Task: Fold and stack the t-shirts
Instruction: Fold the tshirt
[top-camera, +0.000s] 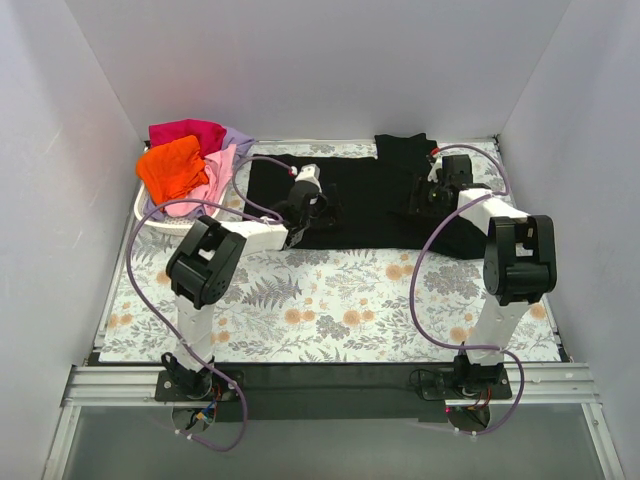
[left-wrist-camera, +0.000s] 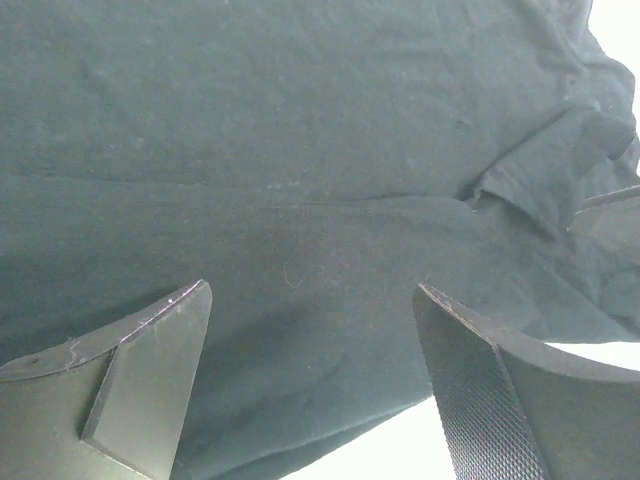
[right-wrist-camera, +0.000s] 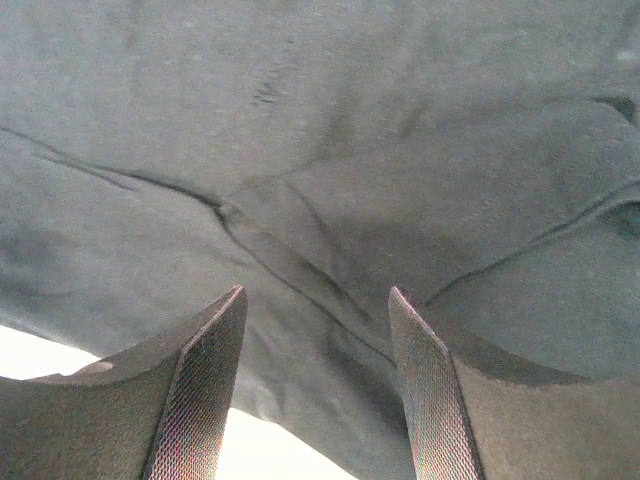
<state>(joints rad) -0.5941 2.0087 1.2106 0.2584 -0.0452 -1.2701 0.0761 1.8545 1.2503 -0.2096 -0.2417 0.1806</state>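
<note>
The large black t-shirt (top-camera: 370, 195) lies spread across the back of the table. My left gripper (top-camera: 300, 205) hangs over its left part, open and empty; in the left wrist view (left-wrist-camera: 310, 295) the black cloth (left-wrist-camera: 300, 150) fills the frame between the jaws. My right gripper (top-camera: 432, 192) is over the shirt's right part, open and empty; the right wrist view (right-wrist-camera: 315, 300) shows wrinkled black cloth (right-wrist-camera: 320, 130) under it. The orange shirt (top-camera: 172, 165), pink shirt (top-camera: 215, 170), magenta-red shirt (top-camera: 185, 132) and lavender shirt (top-camera: 238, 140) are heaped at the back left.
The heap sits in a white lattice basket (top-camera: 150, 218) at the back left corner. A floral tablecloth (top-camera: 340, 300) covers the table. White walls close in the left, right and back sides. Purple cables loop beside both arms.
</note>
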